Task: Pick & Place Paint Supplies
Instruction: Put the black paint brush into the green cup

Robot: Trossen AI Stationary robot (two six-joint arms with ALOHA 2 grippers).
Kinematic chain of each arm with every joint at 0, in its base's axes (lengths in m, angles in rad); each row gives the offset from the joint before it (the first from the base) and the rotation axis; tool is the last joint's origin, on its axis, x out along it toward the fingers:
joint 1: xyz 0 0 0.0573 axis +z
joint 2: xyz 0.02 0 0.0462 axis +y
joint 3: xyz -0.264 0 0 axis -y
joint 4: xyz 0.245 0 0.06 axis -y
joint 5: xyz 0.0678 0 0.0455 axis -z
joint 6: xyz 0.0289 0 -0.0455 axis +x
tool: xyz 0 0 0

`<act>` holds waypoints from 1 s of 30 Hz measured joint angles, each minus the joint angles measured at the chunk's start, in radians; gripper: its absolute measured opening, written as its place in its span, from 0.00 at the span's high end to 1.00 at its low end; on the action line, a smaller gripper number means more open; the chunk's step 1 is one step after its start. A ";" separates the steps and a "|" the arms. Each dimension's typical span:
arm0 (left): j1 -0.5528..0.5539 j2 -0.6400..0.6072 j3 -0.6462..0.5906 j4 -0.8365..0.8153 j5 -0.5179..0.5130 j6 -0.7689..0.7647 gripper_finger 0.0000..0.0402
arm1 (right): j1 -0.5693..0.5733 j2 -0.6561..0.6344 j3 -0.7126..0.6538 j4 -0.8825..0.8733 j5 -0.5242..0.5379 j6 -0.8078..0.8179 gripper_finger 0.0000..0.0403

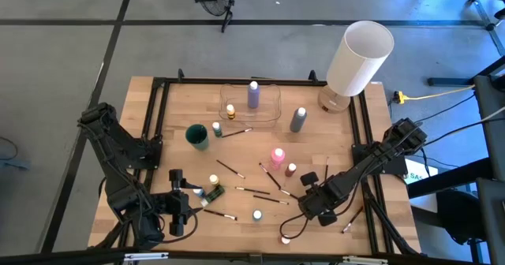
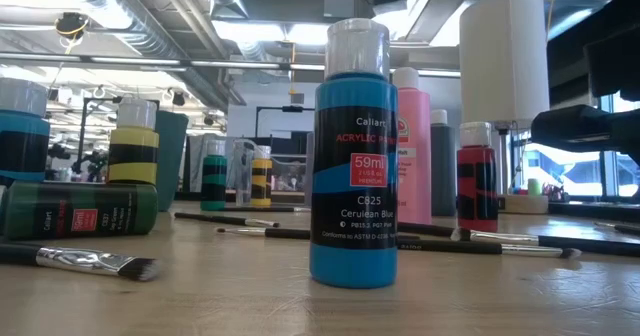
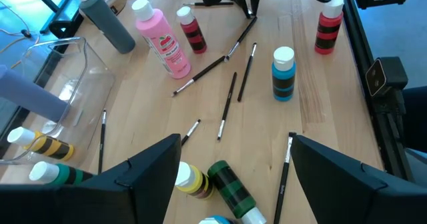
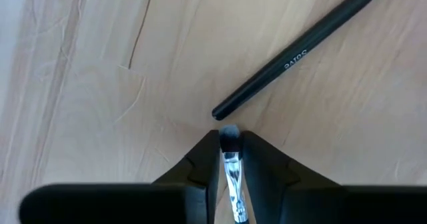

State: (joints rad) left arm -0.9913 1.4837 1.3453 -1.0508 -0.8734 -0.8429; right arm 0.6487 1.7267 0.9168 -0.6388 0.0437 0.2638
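The left pincer, fingers spread wide and empty, is held near the counter's front-left corner above tiny bottles. Near the front-right corner, the right pincer is closing over a paintbrush at its tip. The grip should be confirmed firm and the brush lifted straight, so that the neighbouring brush, marked "BATES", is not dragged. On the blue bottle, "Caliart", "59ml" and "Cerulean Blue" can be read.

Bottle stands inside tray, apparently upright.
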 joint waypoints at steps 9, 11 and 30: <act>0.000 0.000 0.000 0.000 0.000 0.000 0.30 | -0.002 0.000 0.001 0.001 -0.011 0.020 0.92; 0.000 0.000 0.000 0.000 0.000 0.000 0.30 | -0.002 0.000 0.001 0.003 -0.011 0.020 0.94; 0.000 0.000 0.000 0.000 0.001 0.005 0.30 | -0.002 0.005 0.043 -0.045 -0.012 0.241 1.00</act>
State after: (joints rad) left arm -0.9913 1.4841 1.3453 -1.0508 -0.8722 -0.8379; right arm 0.6468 1.7317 0.9593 -0.6834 0.0314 0.5049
